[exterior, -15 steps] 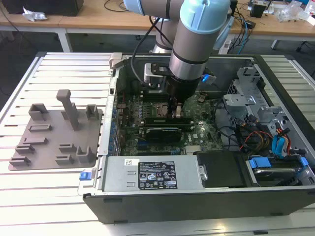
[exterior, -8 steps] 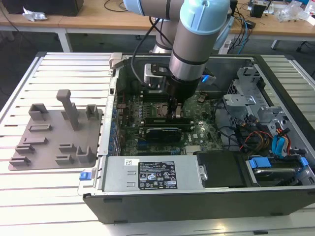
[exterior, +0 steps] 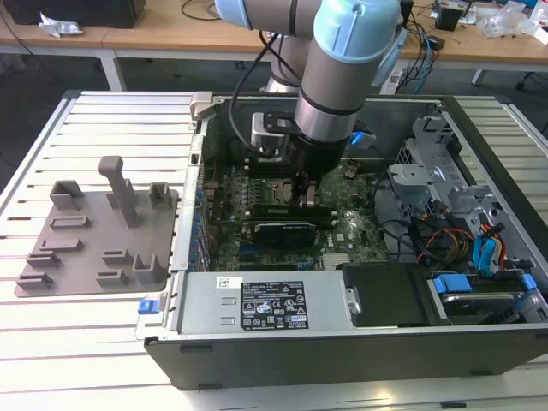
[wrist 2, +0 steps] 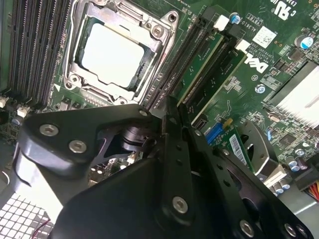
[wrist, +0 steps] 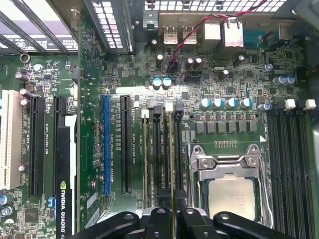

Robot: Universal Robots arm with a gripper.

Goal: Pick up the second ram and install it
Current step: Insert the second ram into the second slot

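The second ram (wrist: 172, 159) is a thin green stick seen edge-on, standing along a black memory slot beside the processor socket. In the second wrist view its green face (wrist 2: 205, 64) runs between two slots up to the fingers. My gripper (wrist: 173, 209) is shut on the stick's middle, its black fingers (wrist 2: 174, 149) pressed together around it. In the exterior view the gripper (exterior: 306, 199) reaches down onto the motherboard in the open computer case. Whether the stick sits fully in the slot cannot be told.
The metal-topped processor (wrist: 230, 196) lies right beside the slots, with several empty black slots (wrist: 289, 164) beyond it. A graphics card (exterior: 282, 229) and power supply (exterior: 257, 304) sit nearby. A grey fixture (exterior: 98, 235) stands outside the case on the exterior view's left.
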